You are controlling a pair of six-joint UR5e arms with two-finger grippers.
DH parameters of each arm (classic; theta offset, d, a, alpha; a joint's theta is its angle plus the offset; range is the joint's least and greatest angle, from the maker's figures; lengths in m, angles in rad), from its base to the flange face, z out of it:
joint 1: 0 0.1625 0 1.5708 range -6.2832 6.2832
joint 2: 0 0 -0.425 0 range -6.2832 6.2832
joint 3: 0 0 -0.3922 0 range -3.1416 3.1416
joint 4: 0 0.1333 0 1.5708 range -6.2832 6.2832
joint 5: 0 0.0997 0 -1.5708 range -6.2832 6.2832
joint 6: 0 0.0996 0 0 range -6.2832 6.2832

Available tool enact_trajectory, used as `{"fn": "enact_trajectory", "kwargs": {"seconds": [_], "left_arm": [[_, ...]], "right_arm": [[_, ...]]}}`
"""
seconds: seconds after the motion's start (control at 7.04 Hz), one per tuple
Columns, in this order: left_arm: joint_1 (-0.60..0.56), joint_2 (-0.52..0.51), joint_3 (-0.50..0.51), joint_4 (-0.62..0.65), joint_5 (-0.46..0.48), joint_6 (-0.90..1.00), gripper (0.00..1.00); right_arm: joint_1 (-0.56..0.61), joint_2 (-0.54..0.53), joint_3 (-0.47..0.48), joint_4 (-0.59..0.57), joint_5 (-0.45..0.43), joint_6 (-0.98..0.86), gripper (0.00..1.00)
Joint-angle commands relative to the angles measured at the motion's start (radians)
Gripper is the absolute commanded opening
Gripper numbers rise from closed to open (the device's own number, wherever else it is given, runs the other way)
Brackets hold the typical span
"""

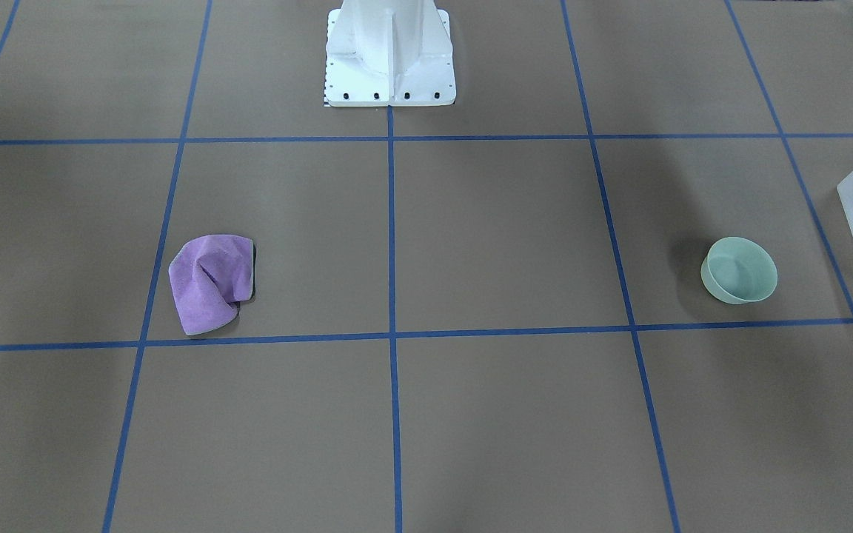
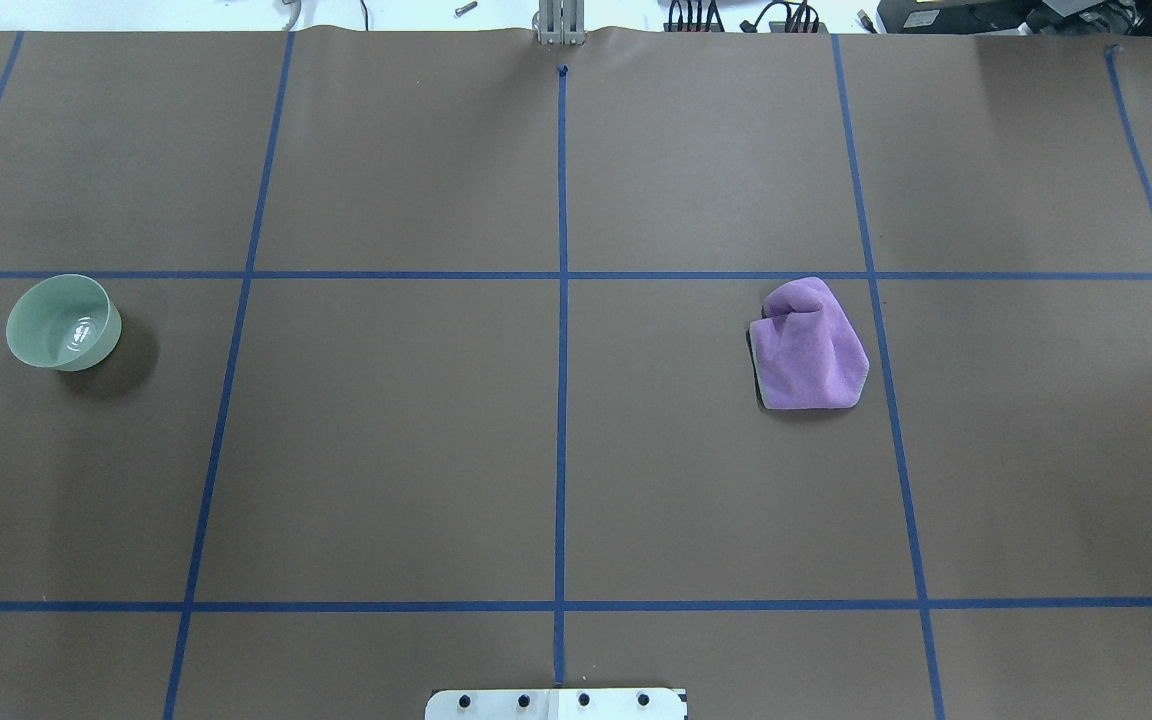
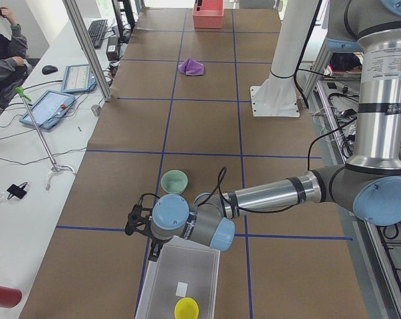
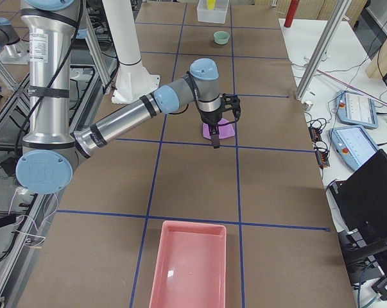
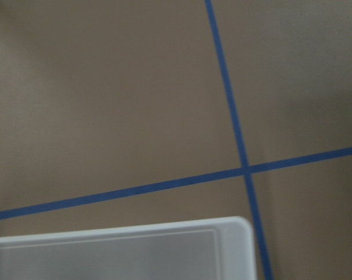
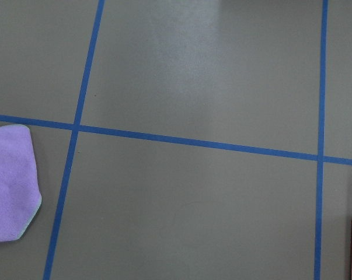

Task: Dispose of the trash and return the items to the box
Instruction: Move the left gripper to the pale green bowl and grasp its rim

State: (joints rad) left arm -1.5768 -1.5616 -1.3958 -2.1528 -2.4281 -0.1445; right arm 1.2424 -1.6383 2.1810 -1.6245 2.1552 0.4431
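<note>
Abt a third done, I reckon. The yellow cup [image 3: 186, 308] is already in the box [image 3: 199, 256], upright on the bottom near one end. The mint-green bowl [image 1: 739, 270] isn't in yet: it's on the table [image 2: 386, 450], open side up, near the box but apart from it. The purple cloth [image 2: 811, 345], prob. the trash, lies crumpled on the robot's right half, and the pink tray [image 4: 188, 269] at that end is empty.

Left gripper [image 3: 150, 242] hangs over the box's rim on the bowl side. Right gripper [image 4: 214, 135] hovers by the cloth. Can't tell from here whether either one's fingers are apart or together.

Materials: the box is frosted see-thru plastic w/ rounded corners. The cup and bowl are smooth, rigid plastic, and the bowl's inside is glossy. The cloth is soft, nappy fabric, folded over itself. The tray is a shallow, shiny rectangle.
</note>
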Motion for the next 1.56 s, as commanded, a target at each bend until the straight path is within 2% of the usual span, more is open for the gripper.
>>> {"fn": "enact_trajectory", "kwargs": {"seconds": [0.0, 0.28, 0.43, 1.14, 1.42], "left_arm": [[0.227, -0.015, -0.080, -0.095, 0.030, -0.333, 0.98], [0.436, -0.066, -0.065, -0.229, 0.178, -0.614, 0.98], [0.499, -0.087, -0.043, -0.236, 0.238, -0.636, 0.98], [0.511, -0.058, 0.029, -0.337, 0.257, -0.606, 0.96], [0.531, -0.055, 0.037, -0.393, 0.262, -0.596, 0.00]], "right_arm": [[0.000, 0.000, -0.003, 0.000, 0.000, 0.000, 1.00], [0.000, -0.002, -0.006, 0.000, -0.001, -0.001, 1.00], [0.000, -0.002, -0.006, 0.000, -0.002, -0.001, 1.00], [0.000, -0.003, -0.006, 0.000, -0.002, -0.001, 1.00], [-0.001, -0.005, -0.004, 0.000, -0.002, -0.001, 1.00]]}}
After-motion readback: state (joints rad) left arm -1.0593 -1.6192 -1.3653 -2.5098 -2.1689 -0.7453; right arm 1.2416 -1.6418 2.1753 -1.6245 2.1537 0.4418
